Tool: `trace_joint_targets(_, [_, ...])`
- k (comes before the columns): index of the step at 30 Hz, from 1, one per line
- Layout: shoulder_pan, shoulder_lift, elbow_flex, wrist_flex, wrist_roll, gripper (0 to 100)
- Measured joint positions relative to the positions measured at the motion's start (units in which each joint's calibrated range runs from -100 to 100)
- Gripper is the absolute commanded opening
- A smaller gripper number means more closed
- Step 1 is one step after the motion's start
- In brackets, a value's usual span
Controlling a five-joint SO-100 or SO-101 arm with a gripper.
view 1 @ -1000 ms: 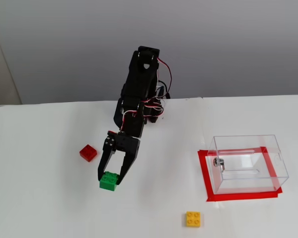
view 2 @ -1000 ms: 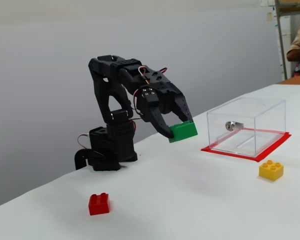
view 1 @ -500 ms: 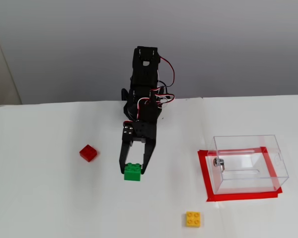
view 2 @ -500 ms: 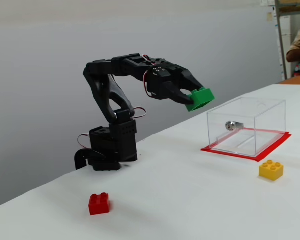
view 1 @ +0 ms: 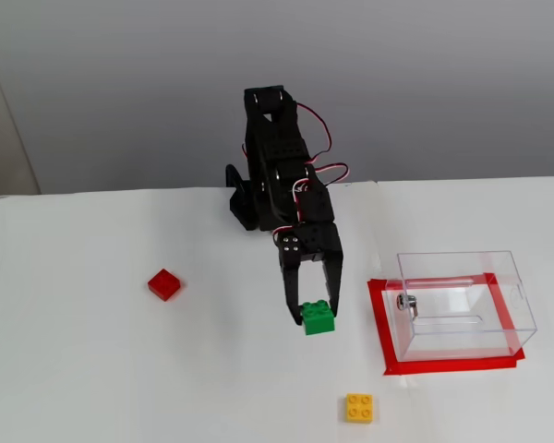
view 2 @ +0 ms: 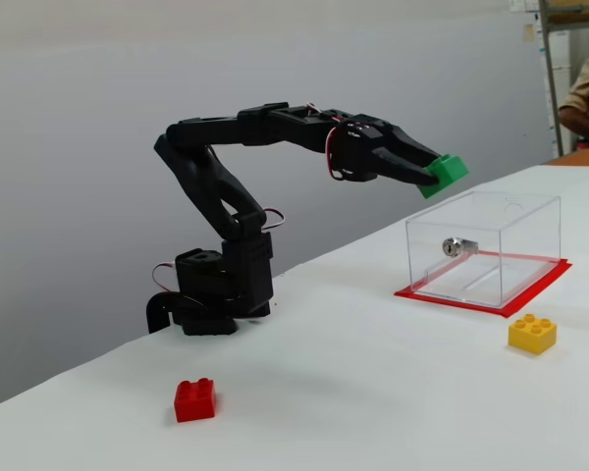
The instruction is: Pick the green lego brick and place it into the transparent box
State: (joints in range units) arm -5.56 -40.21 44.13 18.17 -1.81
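The green lego brick (view 1: 318, 317) (view 2: 446, 175) is held in my black gripper (view 1: 312, 312) (view 2: 434, 173), which is shut on it. In a fixed view taken from the side, the brick is lifted well above the white table, higher than the box's top edge and just left of it. The transparent box (view 1: 462, 305) (view 2: 486, 247) stands on a red-taped rectangle to the right of the gripper, open at the top, with a small metal fitting (view 1: 407, 302) (view 2: 454, 246) on its near wall.
A red brick (view 1: 164, 284) (view 2: 194, 399) lies on the table to the left. A yellow brick (view 1: 358, 407) (view 2: 532, 333) lies in front of the box. A person's arm (view 2: 584, 93) shows at the far right edge.
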Motion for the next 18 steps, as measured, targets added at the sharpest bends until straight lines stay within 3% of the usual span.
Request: trace_joint_targets(18, [-28.21, 0.00, 0.00, 0.00, 0.00, 11])
